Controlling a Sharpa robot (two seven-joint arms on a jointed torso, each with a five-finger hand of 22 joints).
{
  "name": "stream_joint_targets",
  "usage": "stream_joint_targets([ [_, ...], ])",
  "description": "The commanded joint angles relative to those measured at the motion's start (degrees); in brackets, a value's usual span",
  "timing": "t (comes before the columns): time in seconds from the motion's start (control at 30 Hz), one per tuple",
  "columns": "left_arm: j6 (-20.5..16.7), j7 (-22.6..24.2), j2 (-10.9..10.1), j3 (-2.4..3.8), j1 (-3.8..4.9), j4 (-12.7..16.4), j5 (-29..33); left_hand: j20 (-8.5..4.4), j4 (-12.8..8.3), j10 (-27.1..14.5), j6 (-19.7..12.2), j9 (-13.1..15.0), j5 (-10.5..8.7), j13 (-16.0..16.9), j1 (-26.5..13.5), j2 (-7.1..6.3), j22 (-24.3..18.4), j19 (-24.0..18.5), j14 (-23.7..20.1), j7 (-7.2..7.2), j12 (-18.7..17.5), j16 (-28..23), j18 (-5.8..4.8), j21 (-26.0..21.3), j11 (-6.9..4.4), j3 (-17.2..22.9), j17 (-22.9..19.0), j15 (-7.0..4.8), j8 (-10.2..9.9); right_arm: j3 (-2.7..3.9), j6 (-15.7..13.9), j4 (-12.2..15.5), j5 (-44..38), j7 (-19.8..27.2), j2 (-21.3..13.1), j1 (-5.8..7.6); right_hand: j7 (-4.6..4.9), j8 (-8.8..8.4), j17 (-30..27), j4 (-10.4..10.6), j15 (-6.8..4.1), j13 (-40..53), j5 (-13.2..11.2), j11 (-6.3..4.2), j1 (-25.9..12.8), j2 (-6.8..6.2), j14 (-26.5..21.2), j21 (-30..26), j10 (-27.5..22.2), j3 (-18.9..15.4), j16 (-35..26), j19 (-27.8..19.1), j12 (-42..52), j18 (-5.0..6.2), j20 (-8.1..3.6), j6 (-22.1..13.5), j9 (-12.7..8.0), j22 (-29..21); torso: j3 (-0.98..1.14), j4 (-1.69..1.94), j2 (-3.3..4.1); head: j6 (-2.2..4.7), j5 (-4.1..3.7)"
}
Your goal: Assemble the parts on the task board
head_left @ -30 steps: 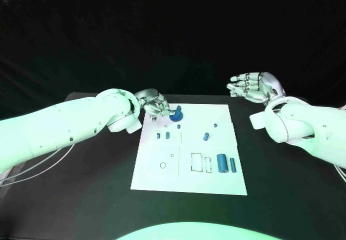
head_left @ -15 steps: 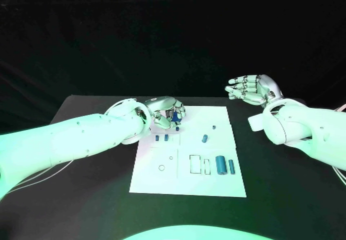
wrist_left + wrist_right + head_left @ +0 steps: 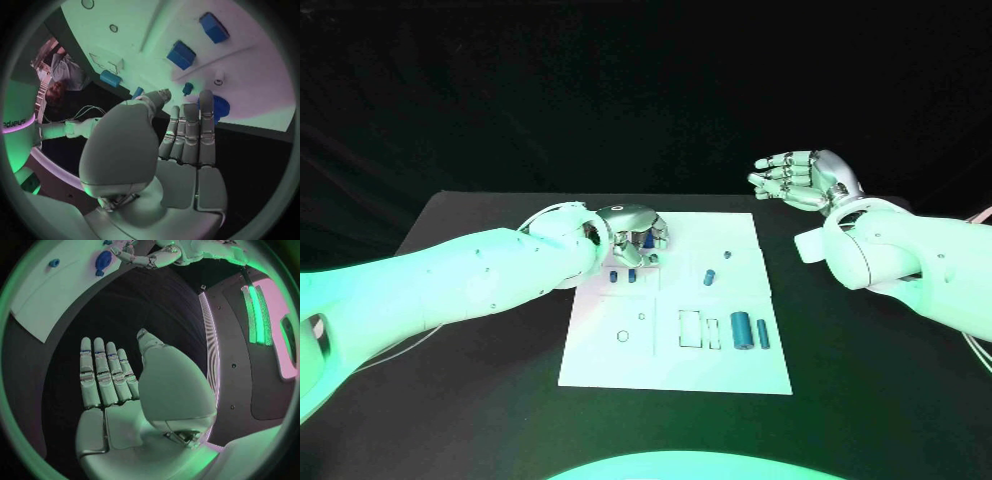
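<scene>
The left hand (image 3: 635,235) hovers over the far-left corner of the task board (image 3: 675,360), fingers (image 3: 190,135) bent and together, holding nothing — a round blue part (image 3: 215,106) lies just beyond their tips. The right hand (image 3: 798,180) hangs above the desk (image 3: 473,330) — fingers apart, empty.

The left hand (image 3: 633,231) hangs low near the surface's far edge, empty. The right hand (image 3: 798,178) is up high, fingers curled loosely.
</scene>
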Motion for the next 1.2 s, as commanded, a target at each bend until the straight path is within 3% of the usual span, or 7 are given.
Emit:
stream_joint_targets([
  [0.03,0.6,-0.6,0.6,0.01,-0.01,-0.7,-0.5,0.37,0.0,1.0,0.5,-0.7,-0.14,-0.7,-1.3,-0.10,1.2,0.4,1.3,0.07,-0.7,1.7,0.75,1.4,0.04,-0.9,1.3,-0.15,-1.2,0.01,0.2,0.1,-0.1,0.1,0.1,-0.03,3.39,-0.94,-0.4,-0.3,0.04,-0.5,0.4,-0.13,-0.7,1.53,0.0,-0.2,1.1,-2.0,-1.0,-0.8,-0.5,0.80,-0.17,0.4,-0.3,-0.3,0.02,0.02,-0.02,-0.06,-0.09],
  [0.47,2.4,-1.8,2.0,0.00,-0.13,-2.7,-1.6,0.42,-1.2,1.7,3.1,-2.5,-0.11,-2.8,0.4,1.17,2.5,0.4,1.6,0.05,-2.6,4.2,0.76,3.2,0.29,0.8,1.5,-0.02,-2.4,0.02,0.2,0.1,-0.2,0.1,0.2,-0.03,3.39,-0.94,-0.4,-0.3,0.04,-0.5,0.4,-0.13,-0.7,1.53,0.0,-0.2,1.1,-2.0,-1.0,-0.8,-0.5,0.80,-0.17,0.4,-0.3,-0.3,0.01,0.06,0.00,-0.28,-0.27],
  [1.2,2.7,-1.5,3.3,0.03,-0.58,-4.8,-1.9,0.00,-3.0,5.6,6.1,-4.1,-0.24,-4.4,0.5,1.73,5.0,-0.2,4.1,0.04,-3.6,8.5,0.79,6.5,-0.35,3.5,4.0,-0.52,-3.4,0.02,0.2,0.3,-0.4,0.1,0.3,-0.02,3.37,-1.06,-0.6,-0.4,0.04,-0.5,0.4,-0.14,-0.5,1.60,0.0,-0.2,1.1,-2.0,-1.1,-0.8,-0.6,0.80,-0.16,0.5,-0.4,-0.6,-0.02,0.06,0.03,-0.90,-0.64],
])
